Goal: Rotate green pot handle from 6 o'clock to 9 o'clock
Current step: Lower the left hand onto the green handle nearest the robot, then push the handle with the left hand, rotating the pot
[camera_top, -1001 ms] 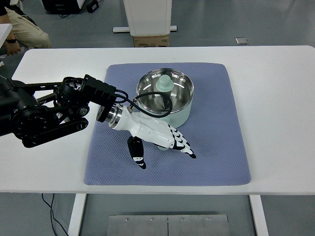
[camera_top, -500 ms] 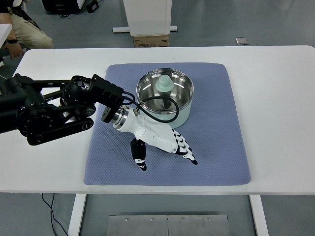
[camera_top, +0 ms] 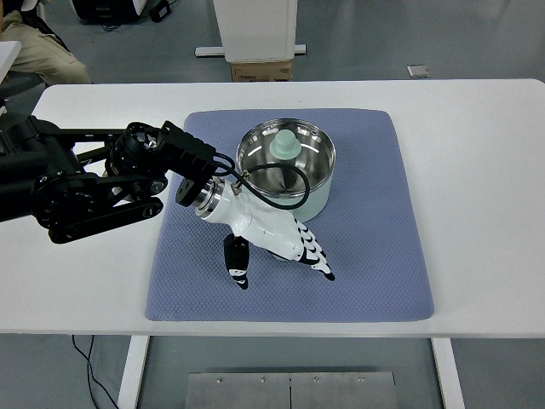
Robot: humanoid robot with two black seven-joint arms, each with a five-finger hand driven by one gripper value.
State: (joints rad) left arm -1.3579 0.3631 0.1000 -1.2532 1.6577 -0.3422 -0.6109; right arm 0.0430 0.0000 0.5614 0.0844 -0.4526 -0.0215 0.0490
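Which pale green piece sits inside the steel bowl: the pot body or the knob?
The pale green knob, standing inside the shiny interior near the far rim; the green pot body is the outer wall.

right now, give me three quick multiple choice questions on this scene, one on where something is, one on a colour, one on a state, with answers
1. Where does the pot stand?
A. On the bare white table
B. On the blue mat
C. On the floor

2. What colour is the knob inside the pot?
A. Pale green
B. Red
C. Black

3. What is the left hand doing?
A. Lifting the pot off the mat
B. Holding the knob inside the pot
C. Lying low over the mat in front of the pot, fingers extended

Answers:
1. B, the pot sits on the blue mat, which covers the middle of the white table.
2. A, the knob shows pale green against the steel interior.
3. C, the left hand lies on the near side of the pot with its fingers stretched out; whether it touches the handle is hidden beneath it.
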